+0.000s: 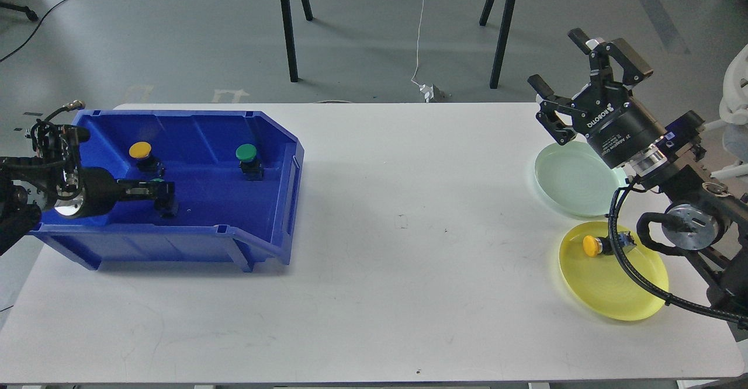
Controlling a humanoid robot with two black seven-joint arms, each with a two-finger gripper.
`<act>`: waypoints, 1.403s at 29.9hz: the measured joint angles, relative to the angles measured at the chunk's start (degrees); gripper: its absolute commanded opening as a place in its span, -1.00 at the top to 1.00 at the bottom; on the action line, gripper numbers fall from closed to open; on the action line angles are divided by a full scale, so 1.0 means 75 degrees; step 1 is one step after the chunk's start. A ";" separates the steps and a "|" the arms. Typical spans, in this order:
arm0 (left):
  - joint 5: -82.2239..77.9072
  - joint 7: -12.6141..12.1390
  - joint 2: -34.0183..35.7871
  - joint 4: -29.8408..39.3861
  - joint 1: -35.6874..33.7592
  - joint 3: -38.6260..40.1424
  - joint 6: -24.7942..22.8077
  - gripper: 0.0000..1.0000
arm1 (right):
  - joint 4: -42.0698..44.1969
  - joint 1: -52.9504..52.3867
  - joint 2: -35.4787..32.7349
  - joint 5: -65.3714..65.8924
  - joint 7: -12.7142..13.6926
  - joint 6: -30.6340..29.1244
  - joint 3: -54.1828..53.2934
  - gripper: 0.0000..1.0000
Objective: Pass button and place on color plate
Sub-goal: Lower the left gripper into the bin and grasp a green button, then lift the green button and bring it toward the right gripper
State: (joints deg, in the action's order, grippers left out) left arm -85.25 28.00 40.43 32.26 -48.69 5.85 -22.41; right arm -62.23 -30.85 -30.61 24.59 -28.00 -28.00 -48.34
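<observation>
A yellow-capped push button (593, 246) lies on its side on the round yellow plastic plate (608, 295) at lower right, on a white worktop (409, 231) over grey floor (374, 33). Right fingers (561, 76) spread wide, empty, above the pale green plate (570, 179). Left fingers (163, 193), inside the blue bin (193, 243), cannot be told open or closed.

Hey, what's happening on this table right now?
A two-armed robot is sorting buttons onto color plates. Its left gripper reaches into the blue bin, where a yellow button and green button remain. The right gripper hangs open above the green plate. Another yellow button already lies on the yellow plate.
</observation>
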 measured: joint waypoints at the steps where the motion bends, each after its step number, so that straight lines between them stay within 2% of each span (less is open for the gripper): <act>1: 0.0000 0.0000 0.0000 0.0000 -0.0002 0.0000 0.0000 0.47 | 0.0000 0.0000 0.0000 0.0000 0.0000 0.0000 0.0000 -0.74; 15: 0.0096 0.0000 0.0323 0.0364 -0.0131 0.0163 -0.0087 0.50 | 0.0000 0.0000 0.0003 0.0000 0.0000 0.0000 -0.0006 -0.74; 24: 0.0846 0.0000 0.1769 0.2738 -0.0220 0.1172 -0.0477 0.49 | 0.0009 0.0000 0.0070 0.0004 0.0000 0.0000 -0.0002 -0.75; 30: 0.1662 0.0000 0.2326 0.4187 -0.0314 0.2647 -0.0740 0.48 | 0.0023 -0.0030 0.0069 0.0004 0.0000 0.0000 0.0000 -0.74; 34: 0.2635 0.0000 0.1952 0.4457 -0.0332 0.3492 -0.0745 0.48 | 0.0022 -0.0063 0.0005 0.0004 0.0000 0.0000 -0.0026 -0.74; 39: 0.3520 0.0000 0.0756 0.4432 -0.0424 0.3835 -0.0746 0.48 | 0.0026 -0.0119 -0.0014 0.0004 0.0000 0.0000 -0.0056 -0.75; 42: 0.3724 0.0000 -0.0287 0.4197 -0.0427 0.3963 -0.0747 0.49 | 0.0031 -0.0156 -0.0021 0.0004 0.0000 0.0000 -0.0066 -0.77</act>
State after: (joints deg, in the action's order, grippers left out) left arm -57.32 28.00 38.28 63.73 -51.89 35.57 -28.01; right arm -62.00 -32.02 -30.77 24.61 -28.00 -28.00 -48.83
